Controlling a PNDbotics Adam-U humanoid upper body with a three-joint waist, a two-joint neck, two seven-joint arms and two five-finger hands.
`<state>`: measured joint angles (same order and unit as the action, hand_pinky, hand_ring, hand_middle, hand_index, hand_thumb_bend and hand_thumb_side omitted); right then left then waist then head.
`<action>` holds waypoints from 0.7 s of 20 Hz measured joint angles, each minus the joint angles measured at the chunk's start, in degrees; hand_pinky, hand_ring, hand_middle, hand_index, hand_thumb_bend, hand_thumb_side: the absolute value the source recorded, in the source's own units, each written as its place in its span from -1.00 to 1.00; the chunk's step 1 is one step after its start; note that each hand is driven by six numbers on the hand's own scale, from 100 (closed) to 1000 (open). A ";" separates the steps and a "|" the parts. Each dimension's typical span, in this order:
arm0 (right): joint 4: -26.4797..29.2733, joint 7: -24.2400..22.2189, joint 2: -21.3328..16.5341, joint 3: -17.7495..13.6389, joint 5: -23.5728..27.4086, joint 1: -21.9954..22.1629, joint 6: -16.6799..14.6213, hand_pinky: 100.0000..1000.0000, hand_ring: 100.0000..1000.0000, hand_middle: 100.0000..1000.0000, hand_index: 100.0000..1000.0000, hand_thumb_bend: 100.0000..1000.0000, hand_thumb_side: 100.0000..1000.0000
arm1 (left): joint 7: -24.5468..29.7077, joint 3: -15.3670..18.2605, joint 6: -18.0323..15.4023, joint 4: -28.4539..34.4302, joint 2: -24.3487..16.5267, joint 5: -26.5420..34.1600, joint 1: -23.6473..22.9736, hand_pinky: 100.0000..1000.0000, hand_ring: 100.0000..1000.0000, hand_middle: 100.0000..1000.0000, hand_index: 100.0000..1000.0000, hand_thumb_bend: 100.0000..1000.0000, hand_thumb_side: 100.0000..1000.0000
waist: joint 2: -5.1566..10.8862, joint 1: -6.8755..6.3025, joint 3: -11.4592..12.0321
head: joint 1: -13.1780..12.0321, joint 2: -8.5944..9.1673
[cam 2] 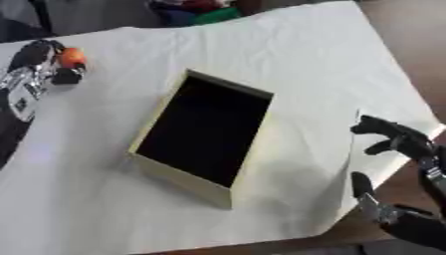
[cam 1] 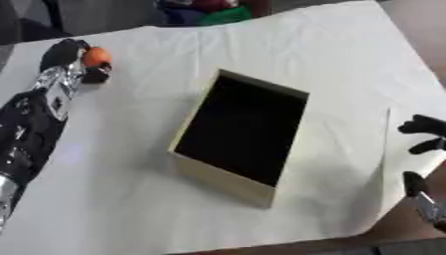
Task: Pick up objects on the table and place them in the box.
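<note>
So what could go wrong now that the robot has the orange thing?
The left hand seems to hold the orange thing only partly, so it might slip out on the way over. The box is in the middle of the table, and the thing could hit its rim and bounce out. The right hand waits open at the table's edge, too far away to catch it.

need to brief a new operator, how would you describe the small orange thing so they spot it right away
Start at the tan box mid-table, then look to the far left corner of the white cloth. The orange object sits within the curled fingers of the left hand, the only bright colour against that black hand.
</note>
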<state>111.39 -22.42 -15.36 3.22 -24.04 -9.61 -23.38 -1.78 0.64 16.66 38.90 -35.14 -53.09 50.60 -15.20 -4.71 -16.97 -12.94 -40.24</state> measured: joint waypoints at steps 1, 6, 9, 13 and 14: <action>0.00 0.00 0.00 0.00 0.00 0.00 0.00 0.23 0.76 0.56 0.94 -1.00 -0.49 | -0.39 0.00 0.30 0.01 0.00 -0.45 0.00 0.49 0.32 0.32 0.16 -1.00 -0.47 | 0.00 0.03 -0.01 | 0.00 0.00; 0.00 -0.01 0.00 0.00 0.00 0.03 -0.01 0.24 0.76 0.56 0.94 -1.00 -0.51 | -4.09 0.01 2.12 0.86 0.00 -3.06 -0.02 0.43 0.21 0.16 -0.33 -1.00 -0.42 | 0.23 0.23 0.12 | 0.00 0.00; 0.00 -0.01 -0.01 0.00 0.00 0.08 -0.02 0.24 0.76 0.56 0.94 -1.00 -0.52 | -6.48 0.00 2.23 2.54 -0.05 -3.41 -0.13 0.43 0.21 0.16 -0.33 -1.00 -0.40 | 0.98 0.26 0.58 | 0.04 0.00; 0.00 0.02 -0.05 -0.02 0.00 0.29 -0.02 0.25 0.76 0.56 0.94 -1.00 -0.54 | -7.02 -0.98 0.87 6.31 -0.89 -2.91 -1.07 0.44 0.23 0.18 -0.33 -1.00 -0.40 | 1.84 0.57 1.25 | 0.40 -0.02; 0.00 0.05 -0.06 -0.03 0.00 0.48 -0.02 0.25 0.76 0.56 0.94 -1.00 -0.54 | -6.86 -1.44 0.22 7.60 -1.44 -2.80 -1.38 0.44 0.24 0.18 -0.33 -1.00 -0.40 | 2.10 0.60 1.50 | 0.53 -0.03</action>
<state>111.39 -22.38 -15.43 3.19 -24.04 -9.14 -23.40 -8.64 -0.80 16.88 46.51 -36.58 -55.89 49.23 -13.10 -4.11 -15.47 -12.41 -40.27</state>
